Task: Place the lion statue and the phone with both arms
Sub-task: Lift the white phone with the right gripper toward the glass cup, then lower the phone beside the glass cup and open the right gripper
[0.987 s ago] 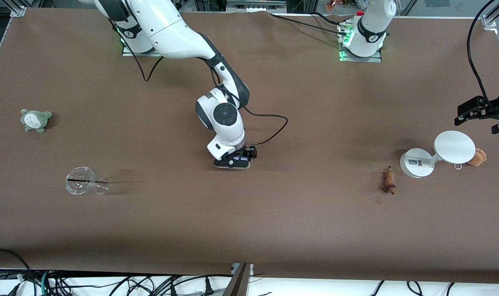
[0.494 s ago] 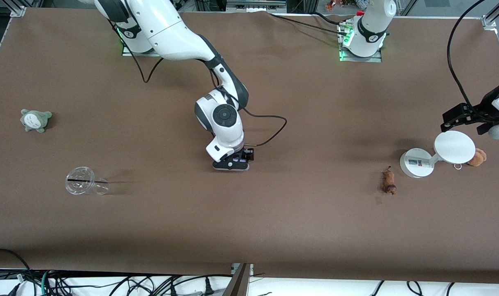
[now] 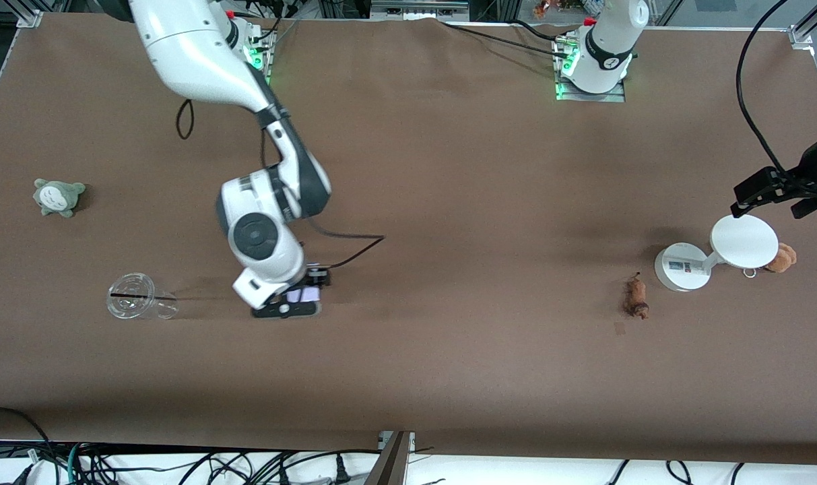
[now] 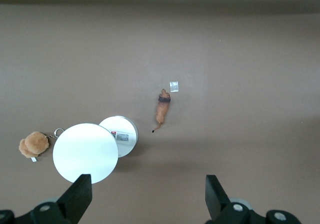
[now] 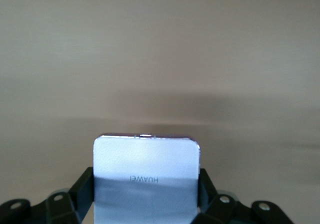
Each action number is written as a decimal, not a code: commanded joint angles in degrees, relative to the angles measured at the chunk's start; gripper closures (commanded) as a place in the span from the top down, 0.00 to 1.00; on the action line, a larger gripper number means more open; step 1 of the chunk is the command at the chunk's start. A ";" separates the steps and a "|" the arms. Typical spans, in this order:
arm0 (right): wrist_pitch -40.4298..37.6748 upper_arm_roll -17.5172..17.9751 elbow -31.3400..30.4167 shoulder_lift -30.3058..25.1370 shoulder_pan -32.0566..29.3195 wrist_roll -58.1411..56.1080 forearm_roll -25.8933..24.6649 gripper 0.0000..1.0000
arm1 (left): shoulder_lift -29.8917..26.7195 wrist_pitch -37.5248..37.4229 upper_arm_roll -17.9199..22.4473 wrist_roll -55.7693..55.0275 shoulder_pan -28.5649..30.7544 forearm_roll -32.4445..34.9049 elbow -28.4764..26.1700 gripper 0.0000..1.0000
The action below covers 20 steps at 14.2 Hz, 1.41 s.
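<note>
My right gripper (image 3: 293, 301) is shut on the phone (image 3: 308, 294), a pale lavender-white slab. It holds the phone low over the table, beside a clear cup. In the right wrist view the phone (image 5: 146, 166) sits between the two black fingers (image 5: 84, 186). The lion statue (image 3: 636, 298), orange-brown with a dark band, lies on the table toward the left arm's end. It also shows in the left wrist view (image 4: 162, 108). My left gripper (image 3: 768, 201) is open and empty in the air over the white stand's disc (image 3: 743, 241). Its own view shows it open too (image 4: 147, 194).
The white round-based stand (image 3: 679, 267) is beside the lion. A tan plush with a ring (image 3: 782, 257) lies next to the disc. A clear plastic cup (image 3: 135, 296) stands upright, and a grey-green plush (image 3: 58, 197) sits toward the right arm's end. A small white tag (image 4: 174, 86) lies near the lion.
My right arm has carried the phone from the table's middle toward its own end and nearer the front camera, next to the cup. My left gripper shifted slightly over the stand.
</note>
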 commanded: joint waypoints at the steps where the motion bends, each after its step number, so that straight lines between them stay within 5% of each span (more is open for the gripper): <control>1: 0.33 0.63 -2.92 -0.71 -5.22 -6.41 0.39 0.24 | -0.31 -0.14 -0.04 -0.53 0.13 0.46 0.65 1.00; 8: 1.56 0.80 -4.94 0.61 -14.63 -18.02 0.48 0.24 | -0.04 -0.05 -0.04 -0.53 0.13 0.37 2.23 1.00; 14: 6.05 0.89 -7.41 1.22 -15.17 -18.39 0.48 0.24 | 0.22 -0.14 -0.13 -0.44 -0.22 0.46 2.23 1.00; 15: 5.96 0.89 -7.32 1.22 -15.08 -18.21 0.39 0.42 | 0.22 -0.23 -0.04 -0.44 -0.22 0.37 2.23 1.00; 16: 5.87 0.89 -7.06 1.13 -14.99 -17.51 0.39 0.90 | 0.22 -0.23 -0.13 -0.44 -0.22 0.46 2.23 1.00; 17: 5.78 0.89 -6.71 0.79 -14.99 -18.29 0.30 1.00 | 0.22 -0.23 -0.04 -0.44 -0.22 0.46 2.23 1.00; 20: 1.94 0.80 -4.95 -3.32 -14.64 -18.39 0.13 1.00 | 0.22 -0.14 -0.04 -0.44 -0.22 0.46 2.23 1.00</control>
